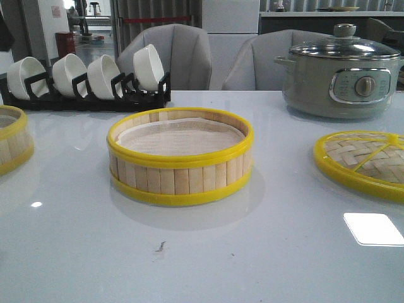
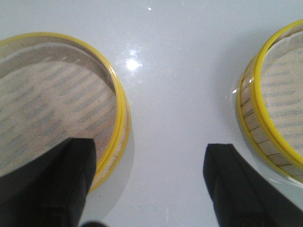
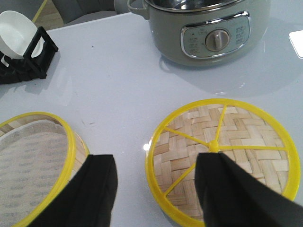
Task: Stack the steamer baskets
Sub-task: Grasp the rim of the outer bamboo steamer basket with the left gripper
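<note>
Glossy pale-grey tabletop, office chairs behind it, ceiling lights mirrored in the surface. Nearest in the front view, centre frame: one steamer basket, upright, white liner inside, standing alone. Second steamer basket cut off at the left edge, well apart from the first, so nothing stacked yet. Woven bamboo lid lies flat at right edge, probably parked there for after the baskets. Further back: black rack of white bowls upper left, grey-green electric pot with glass lid upper right, both clear of the work zone.

Left gripper is spread wide and empty, over bare table between the two baskets; one finger overlaps the rim of the basket at frame left, likely lining up to straddle that wall for a pick. Right gripper also wide apart, nothing held, hovering between the centre basket at lower left and the lid; looks on standby. Only a bit of one arm shows in the front view, at the upper left edge.

Judgement: task at the start; next needs a rim grasp, thin slats could slip.
</note>
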`<control>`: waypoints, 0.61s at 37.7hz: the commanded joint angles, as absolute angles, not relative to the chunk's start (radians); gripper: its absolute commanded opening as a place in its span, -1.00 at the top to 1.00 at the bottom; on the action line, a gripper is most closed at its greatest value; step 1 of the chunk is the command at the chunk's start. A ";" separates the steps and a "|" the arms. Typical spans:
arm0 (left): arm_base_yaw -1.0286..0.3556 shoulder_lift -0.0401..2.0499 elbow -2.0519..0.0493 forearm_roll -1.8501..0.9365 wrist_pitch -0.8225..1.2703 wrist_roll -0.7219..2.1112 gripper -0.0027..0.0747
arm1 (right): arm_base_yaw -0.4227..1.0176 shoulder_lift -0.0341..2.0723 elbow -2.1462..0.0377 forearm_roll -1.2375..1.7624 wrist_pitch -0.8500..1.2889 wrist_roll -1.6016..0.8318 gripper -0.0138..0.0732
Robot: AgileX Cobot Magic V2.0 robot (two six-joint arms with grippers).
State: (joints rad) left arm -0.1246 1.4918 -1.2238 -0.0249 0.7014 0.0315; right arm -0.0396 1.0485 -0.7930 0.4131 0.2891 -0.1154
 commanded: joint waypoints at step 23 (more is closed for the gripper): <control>-0.124 1.762 -1.432 0.000 0.627 0.026 -0.41 | -0.038 1.034 -0.830 0.414 0.262 -0.126 -0.41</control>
State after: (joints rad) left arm -0.1246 1.7911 -1.3860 -0.0139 0.6733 0.0315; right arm -0.0396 1.0485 -0.7930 0.4122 0.3174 -0.1154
